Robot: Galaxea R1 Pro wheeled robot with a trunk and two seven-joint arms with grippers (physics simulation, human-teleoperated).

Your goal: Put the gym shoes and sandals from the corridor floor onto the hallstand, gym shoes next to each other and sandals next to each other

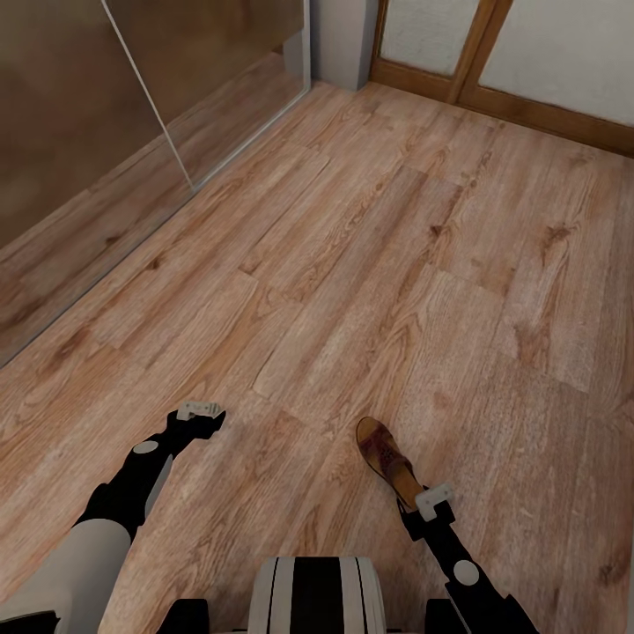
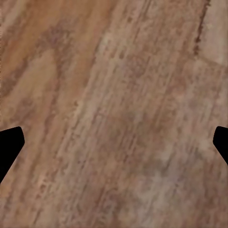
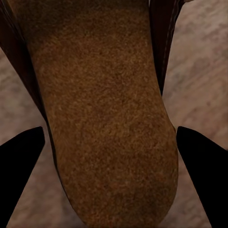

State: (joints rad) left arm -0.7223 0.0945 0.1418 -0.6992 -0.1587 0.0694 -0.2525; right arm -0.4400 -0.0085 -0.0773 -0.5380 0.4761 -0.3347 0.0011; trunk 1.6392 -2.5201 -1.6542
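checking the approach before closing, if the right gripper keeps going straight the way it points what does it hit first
Most likely the sandal: its tan insole lies between the right gripper's spread fingertips, heel end nearest. In the head view that gripper sits at the sandal's heel. Whether it already touches is unclear.

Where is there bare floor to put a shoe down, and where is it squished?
Bare corridor floor stretches from the sandal up to the wooden door frame, and left to the mirrored wardrobe. More lies under the left gripper. It is crowded only around the right gripper, at the sandal's heel.
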